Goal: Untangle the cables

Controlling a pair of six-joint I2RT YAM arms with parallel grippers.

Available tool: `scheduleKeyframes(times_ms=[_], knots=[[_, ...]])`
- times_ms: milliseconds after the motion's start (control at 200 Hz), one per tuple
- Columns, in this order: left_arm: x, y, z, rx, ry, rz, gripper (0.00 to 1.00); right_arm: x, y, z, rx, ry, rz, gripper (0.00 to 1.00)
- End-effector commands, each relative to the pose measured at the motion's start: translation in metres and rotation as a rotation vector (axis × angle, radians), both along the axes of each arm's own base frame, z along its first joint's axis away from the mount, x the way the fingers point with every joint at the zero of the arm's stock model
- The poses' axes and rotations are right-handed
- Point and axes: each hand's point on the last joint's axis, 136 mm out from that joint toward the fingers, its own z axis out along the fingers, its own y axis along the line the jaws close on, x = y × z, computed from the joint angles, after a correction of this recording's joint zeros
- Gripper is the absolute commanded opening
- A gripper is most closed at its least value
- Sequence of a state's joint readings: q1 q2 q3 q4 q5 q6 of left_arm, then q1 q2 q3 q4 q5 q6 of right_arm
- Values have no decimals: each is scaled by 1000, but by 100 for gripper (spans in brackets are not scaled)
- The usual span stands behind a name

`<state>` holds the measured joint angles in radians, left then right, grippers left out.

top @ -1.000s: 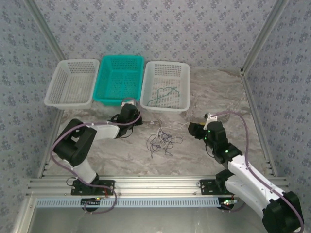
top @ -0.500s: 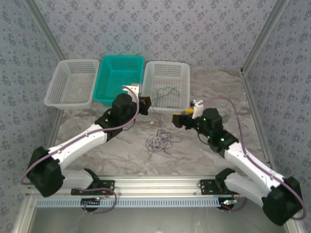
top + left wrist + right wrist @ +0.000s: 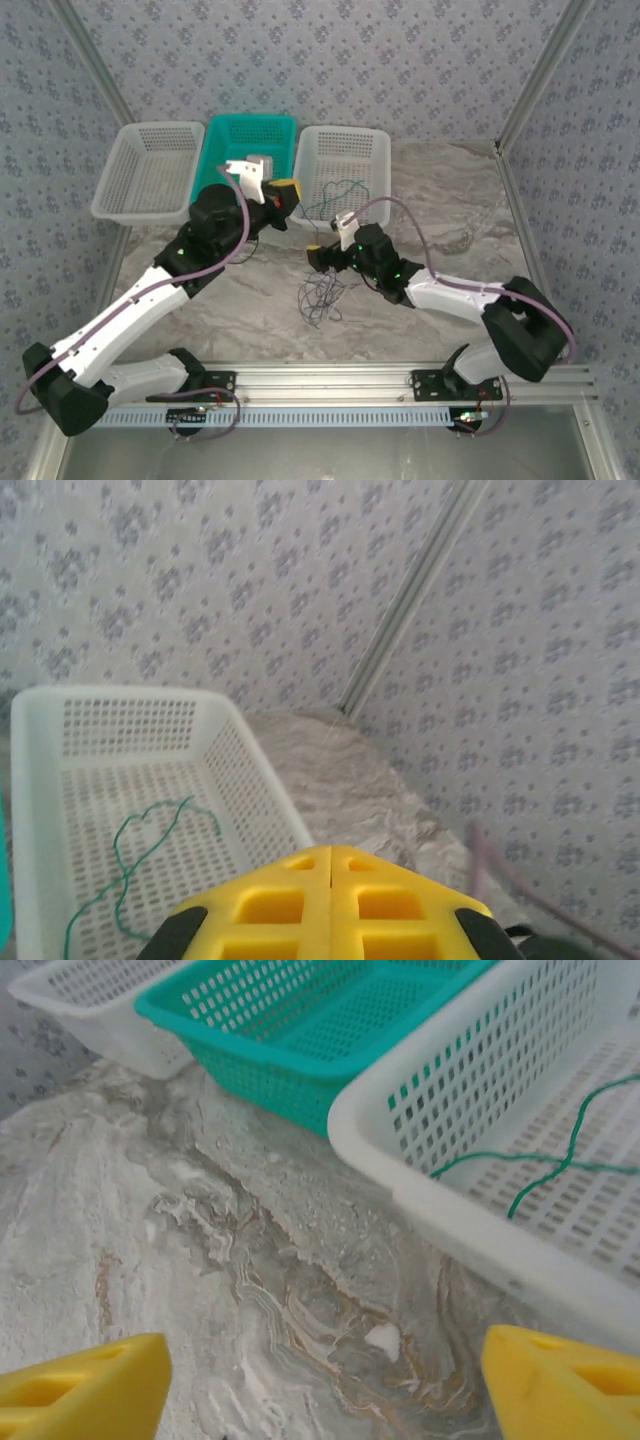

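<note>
Cables lay in two places: a dark tangle (image 3: 322, 290) on the marble table (image 3: 440, 200), and one green strand (image 3: 340, 190) curled in the right white basket (image 3: 345, 140). Right gripper (image 3: 318, 256) hovered just above the tangle, its yellow fingers (image 3: 85, 1380) spread wide apart. Left gripper (image 3: 286, 196) hung where the teal basket (image 3: 245, 140) met the white one, its pads (image 3: 270, 900) pressed together, with a thin dark cable hanging from them.

We record the left fingers (image 3: 286, 190) raised from near the bench (image 3: 440, 200) to the near-left corner of the right-hand white basket (image 3: 340, 129). The right fingers (image 3: 314, 254) have travelled left, now above the cables (image 3: 322, 290).
</note>
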<state>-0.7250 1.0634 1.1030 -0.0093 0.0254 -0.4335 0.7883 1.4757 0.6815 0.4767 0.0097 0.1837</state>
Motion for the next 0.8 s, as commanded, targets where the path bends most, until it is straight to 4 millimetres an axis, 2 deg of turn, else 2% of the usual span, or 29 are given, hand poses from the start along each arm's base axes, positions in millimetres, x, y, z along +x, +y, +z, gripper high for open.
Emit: scheduleKeyframes(times_ms=[0, 45, 85, 180, 365, 435, 480, 555, 620, 700, 760, 765, 770, 795], knots=[[-9, 15, 26, -8, -34, -4, 0, 8, 4, -1, -2, -18, -22, 56], [-9, 25, 30, -12, -26, 20, 0, 8, 0, -10, -18, 11, -50, 45], [-8, 37, 33, -19, -19, 49, 0, 7, -5, -20, -31, 31, -74, 39], [-6, 69, 42, -44, -10, 133, 0, 7, -24, -41, -58, 76, -165, 38], [-16, 123, 62, -45, -35, 276, 0, -4, -62, -76, -119, 158, -280, 35], [-21, 141, 65, -39, -45, 335, 0, -11, -74, -88, -134, 193, -304, 31], [-23, 153, 61, -29, -36, 379, 0, -15, -82, -90, -135, 207, -315, 24], [-23, 166, 43, -6, 7, 439, 0, -22, -88, -85, -123, 203, -298, 9], [-19, 170, 15, 12, 67, 459, 0, -27, -91, -74, -112, 180, -277, 0], [-14, 170, -31, 31, 157, 476, 0, -30, -95, -54, -99, 136, -264, 0], [-12, 169, -72, 42, 225, 481, 9, -32, -96, -38, -92, 96, -245, 0], [-12, 169, -70, 35, 220, 480, 10, -32, -96, -38, -95, 95, -242, 0], [-12, 169, -79, 43, 236, 479, 10, -32, -95, -36, -92, 91, -239, 0], [-12, 166, -89, 32, 248, 469, 14, -33, -95, -29, -88, 74, -226, 0]])
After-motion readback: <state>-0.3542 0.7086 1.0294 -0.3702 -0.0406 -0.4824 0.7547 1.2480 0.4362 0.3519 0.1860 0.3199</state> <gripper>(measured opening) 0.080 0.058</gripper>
